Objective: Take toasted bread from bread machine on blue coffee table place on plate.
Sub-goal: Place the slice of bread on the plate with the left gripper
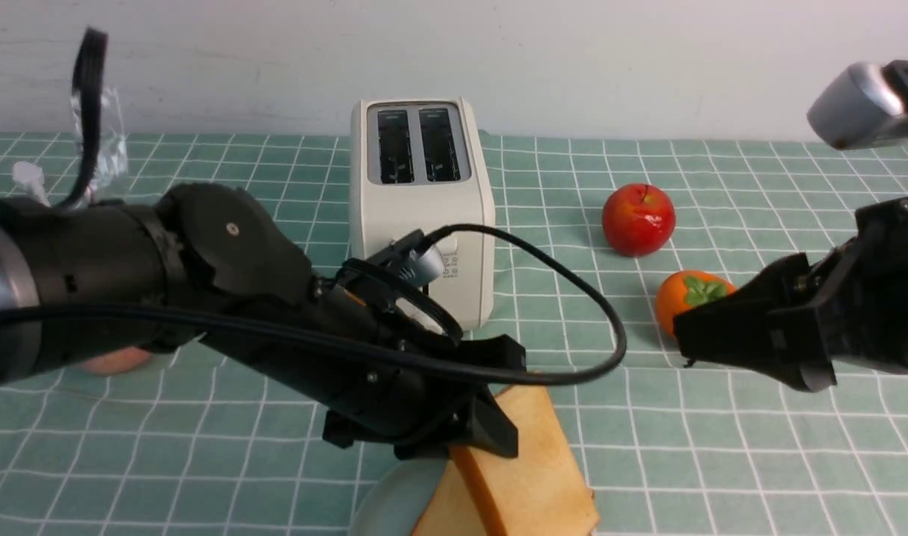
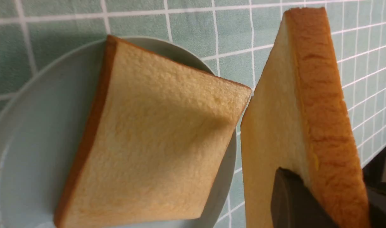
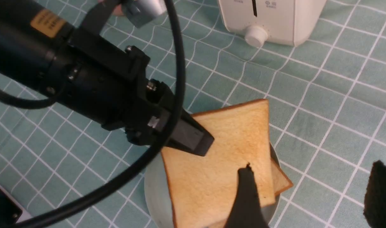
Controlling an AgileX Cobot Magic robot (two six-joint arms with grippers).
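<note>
Toast slice, upper [image 1: 543, 461], square, pale-faced with orange-brown crust: held tilted above the plate [image 1: 394, 495], clear of full rest on it; no marked long axis, the crust edge towards the viewer being run from 11 to 5 o'clock in the front view. Toast slice, lower [image 2: 161, 142], matching: laid flat on the plate, one corner projected past the rim. Left gripper [image 1: 469, 445], black: closed on the upper slice near one edge, placed at about 10 o'clock from the slice's middle; the nearer hand, by contact. The coming move is judged to turn on the upper slice being lowered flat over the lower and released; a slide off the rim could be caused by an early release. Right gripper [image 1: 752, 357]: spread wide, nothing held, at about 2 o'clock, well apart. Two-slot toaster [image 1: 472, 201], cream-white: stood at about 11 o'clock, no bread seen in its slots. Persimmon [image 1: 670, 301] and red apple [image 1: 638, 219]: set between 1 and 2 o'clock, and near 1 o'clock, on the blue-green gridded tablecloth [image 1: 722, 476].
</note>
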